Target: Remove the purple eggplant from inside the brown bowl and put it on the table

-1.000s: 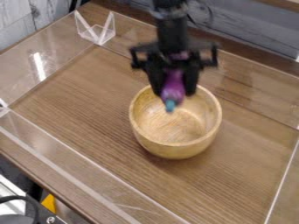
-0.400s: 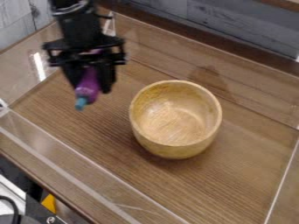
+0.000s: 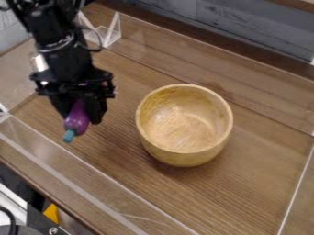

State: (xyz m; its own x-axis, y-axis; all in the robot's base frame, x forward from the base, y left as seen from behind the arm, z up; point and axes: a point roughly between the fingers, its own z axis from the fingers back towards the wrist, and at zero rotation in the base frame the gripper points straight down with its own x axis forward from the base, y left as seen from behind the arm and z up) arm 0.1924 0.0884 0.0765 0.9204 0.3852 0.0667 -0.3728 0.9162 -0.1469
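Camera view, the only one: black robot arm (image 3: 55, 41) reaches down from the upper left corner, its pincer (image 3: 77, 108) pointing straight down over the left part of the surface (image 3: 185, 193). The pincer is pinching the purple eggplant (image 3: 77, 119), one dark finger on either side of its upper part. The eggplant hangs nearly upright, tilted a little, with its teal-green stem tip at the bottom and slightly toward the left. Whether that tip touches the wood or hangs just above it cannot be told from this angle; it is very close to the surface at least.

To the right of the pincer stands the brown bowl (image 3: 185, 124), round, light-coloured, with a thick rim and visible grain inside. The bowl sits upright on the surface, and its hollow shows only bare wood. The eggplant is outside the bowl, clear of its rim, with a strip of tabletop between them.

The surface is brown with wood grain running lengthwise, and clear acrylic walls (image 3: 73, 184) line its edges; the near wall crosses the lower left of the picture. A small clear acrylic stand (image 3: 108, 29) sits at the far left edge, behind the arm. Beyond the far wall runs a grey wall or backdrop, blurred.
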